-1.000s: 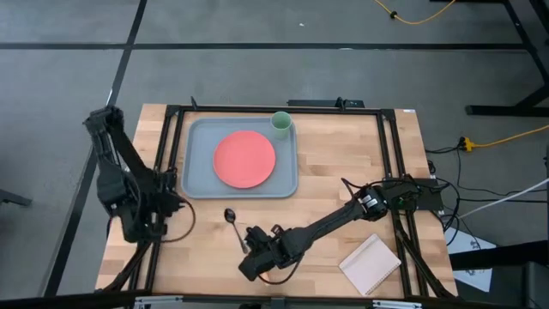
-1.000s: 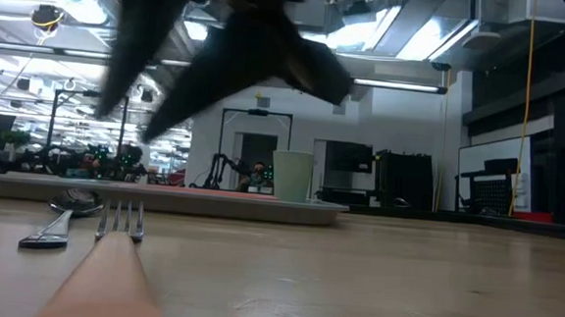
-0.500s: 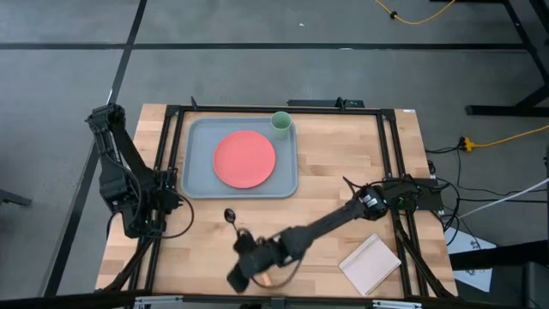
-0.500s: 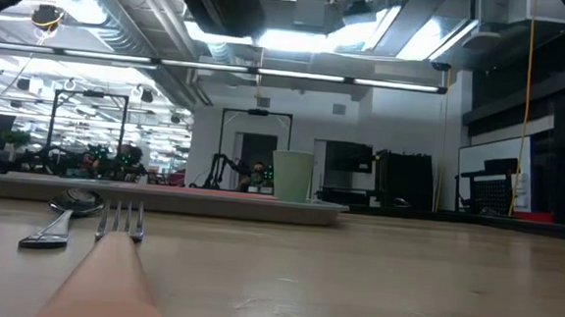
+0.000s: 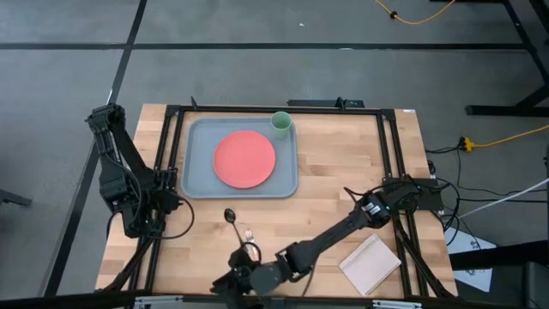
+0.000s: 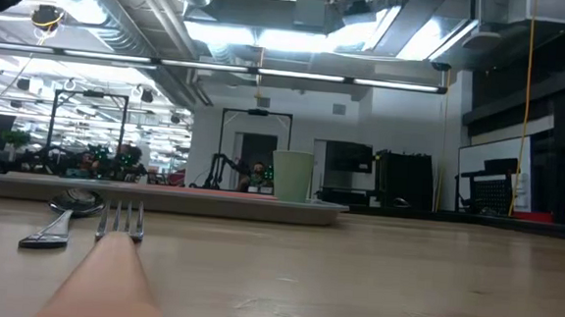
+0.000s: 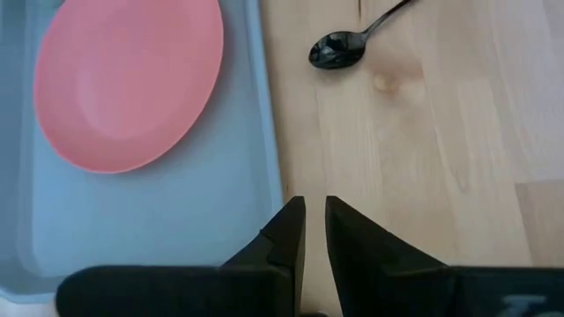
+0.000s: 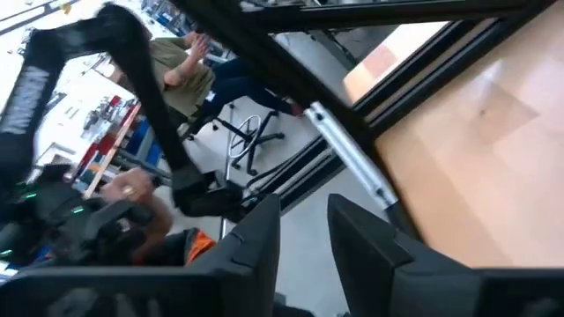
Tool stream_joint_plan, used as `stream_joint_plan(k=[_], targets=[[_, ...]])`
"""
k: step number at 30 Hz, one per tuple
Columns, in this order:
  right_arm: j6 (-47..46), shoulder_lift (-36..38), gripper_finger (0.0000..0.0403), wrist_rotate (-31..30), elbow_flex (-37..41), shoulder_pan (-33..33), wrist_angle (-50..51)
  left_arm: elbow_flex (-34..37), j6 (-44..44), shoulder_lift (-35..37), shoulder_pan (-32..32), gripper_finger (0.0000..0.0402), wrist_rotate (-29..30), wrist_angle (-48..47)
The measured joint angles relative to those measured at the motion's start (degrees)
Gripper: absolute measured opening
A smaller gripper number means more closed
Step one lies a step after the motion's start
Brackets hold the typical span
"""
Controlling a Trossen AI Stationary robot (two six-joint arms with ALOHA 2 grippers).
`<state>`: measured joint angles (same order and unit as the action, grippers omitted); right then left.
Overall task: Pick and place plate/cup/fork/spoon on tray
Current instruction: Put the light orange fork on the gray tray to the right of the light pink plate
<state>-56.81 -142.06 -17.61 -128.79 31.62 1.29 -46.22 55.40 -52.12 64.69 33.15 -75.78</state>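
Observation:
The coral plate (image 5: 244,158) lies flat in the grey-blue tray (image 5: 199,184). The pale green cup (image 5: 280,122) stands at the tray's far right corner. The dark spoon (image 5: 230,215) and the fork (image 5: 249,234) lie on the wood between the tray and the near edge. The fork's handle (image 6: 108,276) points to the near edge. My right gripper (image 5: 225,283) is at the near edge, just past the fork. It is slightly open and empty in its wrist view (image 8: 304,207), looking off the table. My left gripper (image 7: 315,220) is slightly open and waits by the tray's left near corner.
A tan notepad (image 5: 371,263) lies at the near right. A black frame (image 5: 390,154) runs along the table's sides. My right arm (image 5: 334,236) stretches across the near half of the table. A seated person (image 8: 181,70) shows in the room beyond the table.
My right gripper has gone toward the table's near edge and a little to the left, over the fork's handle end, and has left the low view. The fork and the spoon lie where they were.

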Motion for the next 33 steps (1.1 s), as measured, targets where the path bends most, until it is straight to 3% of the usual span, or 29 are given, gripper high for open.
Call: stream_joint_plan(k=[4, 10, 15, 33], targets=[[-0.6, -1.9, 0.0102, 3.2, 0.0, -2.1, 5.3, 0.0, 0.0, 0.0, 0.0, 0.0041, 0.2, 0.0], [-14.9, -2.1, 0.0102, 5.3, 0.1, -3.3, 32.1, 0.0, 0.0, 0.0, 0.0, 0.0041, 0.4, 0.2], [-20.8, -2.1, 0.0102, 5.4, 0.1, -3.3, 44.7, 0.0, 0.0, 0.0, 0.0, 0.0041, 0.6, 0.3], [-19.2, -4.9, 0.0102, 7.1, 0.0, -4.8, 48.5, 0.0, 0.0, 0.0, 0.0, 0.0041, 3.1, 0.4]])
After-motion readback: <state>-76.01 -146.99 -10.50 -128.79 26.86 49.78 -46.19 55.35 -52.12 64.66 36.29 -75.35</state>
